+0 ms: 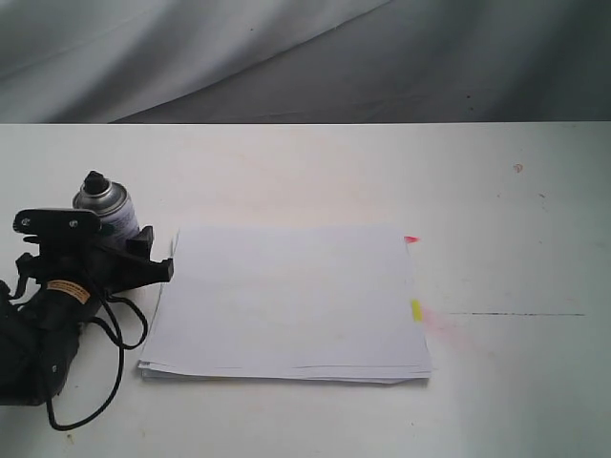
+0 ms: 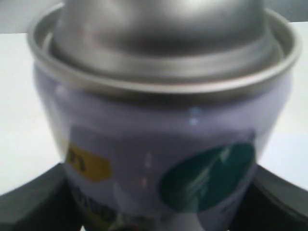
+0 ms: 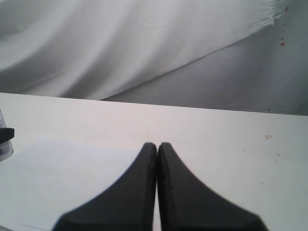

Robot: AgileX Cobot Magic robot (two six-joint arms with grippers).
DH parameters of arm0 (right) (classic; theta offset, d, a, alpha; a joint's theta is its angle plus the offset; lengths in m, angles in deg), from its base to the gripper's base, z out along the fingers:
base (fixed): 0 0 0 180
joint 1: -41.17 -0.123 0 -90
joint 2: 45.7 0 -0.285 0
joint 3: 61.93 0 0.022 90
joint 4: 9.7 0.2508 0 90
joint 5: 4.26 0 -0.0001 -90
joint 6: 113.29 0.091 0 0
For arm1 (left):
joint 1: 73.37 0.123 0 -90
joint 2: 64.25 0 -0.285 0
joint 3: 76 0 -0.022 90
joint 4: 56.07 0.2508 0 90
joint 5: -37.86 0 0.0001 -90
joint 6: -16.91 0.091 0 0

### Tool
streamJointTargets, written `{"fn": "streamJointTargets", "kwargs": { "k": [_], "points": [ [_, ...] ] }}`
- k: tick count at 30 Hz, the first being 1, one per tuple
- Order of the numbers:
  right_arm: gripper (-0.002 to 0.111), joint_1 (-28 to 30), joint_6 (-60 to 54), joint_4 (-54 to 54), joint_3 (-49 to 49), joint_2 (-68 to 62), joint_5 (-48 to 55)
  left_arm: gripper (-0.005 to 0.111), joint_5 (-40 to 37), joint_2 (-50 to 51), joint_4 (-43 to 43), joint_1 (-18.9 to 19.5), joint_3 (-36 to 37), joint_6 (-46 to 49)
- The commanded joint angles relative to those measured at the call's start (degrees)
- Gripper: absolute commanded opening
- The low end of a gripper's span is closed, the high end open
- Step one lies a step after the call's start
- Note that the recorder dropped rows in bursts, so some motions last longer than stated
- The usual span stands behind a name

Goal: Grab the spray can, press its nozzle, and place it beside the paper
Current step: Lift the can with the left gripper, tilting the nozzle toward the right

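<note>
The spray can [image 1: 105, 206] stands upright just left of the paper [image 1: 286, 305], its black nozzle [image 1: 94, 179] on top. My left gripper [image 1: 122, 240] is closed round the can's body. In the left wrist view the spray can [image 2: 159, 144] fills the frame, silver shoulder up, with a dark finger [image 2: 29, 204] pressed against each side; the nozzle is cut off there. My right gripper [image 3: 157, 147] is shut and empty above the table, out of the exterior view. The right wrist view shows the paper [image 3: 72, 183] and a sliver of the can [image 3: 4, 144].
The paper carries a pink tab [image 1: 411, 239] and a yellow tab [image 1: 416, 308] on its right edge. The left arm's black cable [image 1: 115, 353] loops on the white table [image 1: 516, 239]. A grey cloth backdrop [image 1: 305, 57] hangs behind the table.
</note>
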Motion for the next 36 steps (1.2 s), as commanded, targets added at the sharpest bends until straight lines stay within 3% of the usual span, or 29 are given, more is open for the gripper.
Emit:
{"fn": "streamJointTargets", "kwargs": {
  "k": [1, 6, 13, 19, 25, 30, 36],
  "points": [
    [0.000, -0.01, 0.12, -0.26, -0.19, 0.26, -0.12, 0.001, 2.18, -1.05, 2.73, 0.10, -0.30, 1.53],
    [0.000, -0.01, 0.12, -0.26, -0.19, 0.26, -0.12, 0.000, -2.45, -9.47, 5.70, 0.10, 1.47, 1.73],
    [0.000, -0.01, 0.12, -0.26, -0.19, 0.26, -0.12, 0.000, -22.13, -29.60, 2.32, -2.25, 1.55, 7.33],
    [0.000, -0.01, 0.12, -0.26, -0.19, 0.26, -0.12, 0.000, -34.73, -43.42, -27.47, -11.09, -1.60, 41.17],
    [0.000, -0.01, 0.12, -0.26, -0.19, 0.26, -0.12, 0.000, -30.18, -45.88, -56.42, -19.46, -5.82, 73.34],
    [0.000, -0.01, 0.12, -0.26, -0.19, 0.26, -0.12, 0.000, -19.35, -43.98, -61.21, -27.74, -6.63, 83.16],
    [0.000, -0.01, 0.12, -0.26, -0.19, 0.26, -0.12, 0.000, -15.36, -39.13, -61.21, -32.80, -6.63, 85.97]
  ]
}}
